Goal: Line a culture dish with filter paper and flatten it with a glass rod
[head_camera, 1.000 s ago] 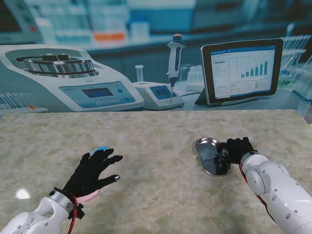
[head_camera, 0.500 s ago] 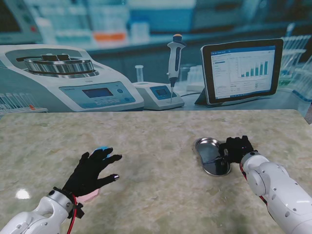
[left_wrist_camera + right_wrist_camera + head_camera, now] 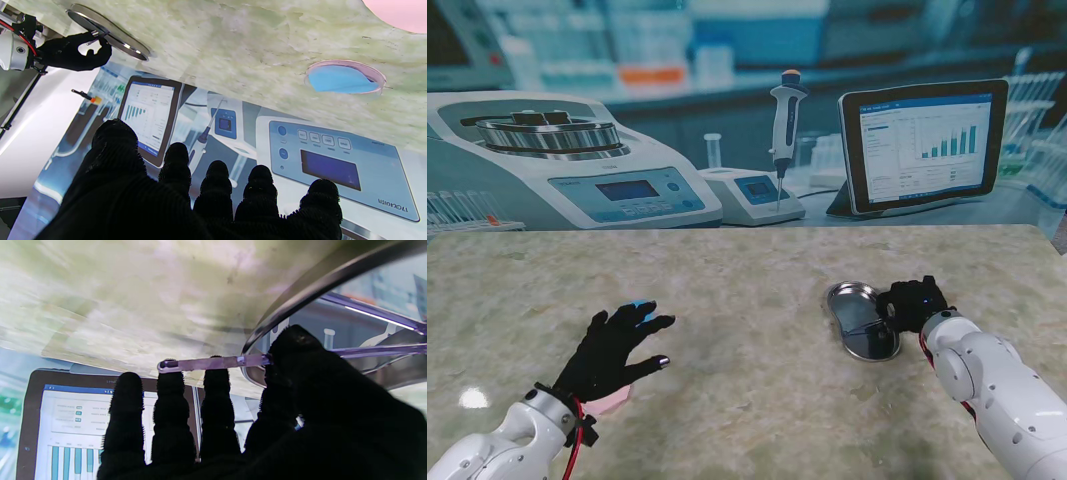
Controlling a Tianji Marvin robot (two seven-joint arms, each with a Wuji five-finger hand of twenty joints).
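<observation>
Resting at the edge of the metal tray [image 3: 860,322] on the worktop [image 3: 757,290], the right hand [image 3: 911,303] has its fingers [image 3: 170,406] curled on the glass rod [image 3: 213,362], which lies across the tray's rim. The left hand [image 3: 612,350] hovers with fingers spread, holding nothing. The culture dish [image 3: 345,79], lined with blue filter paper [image 3: 338,82], sits just beyond its fingertips.
</observation>
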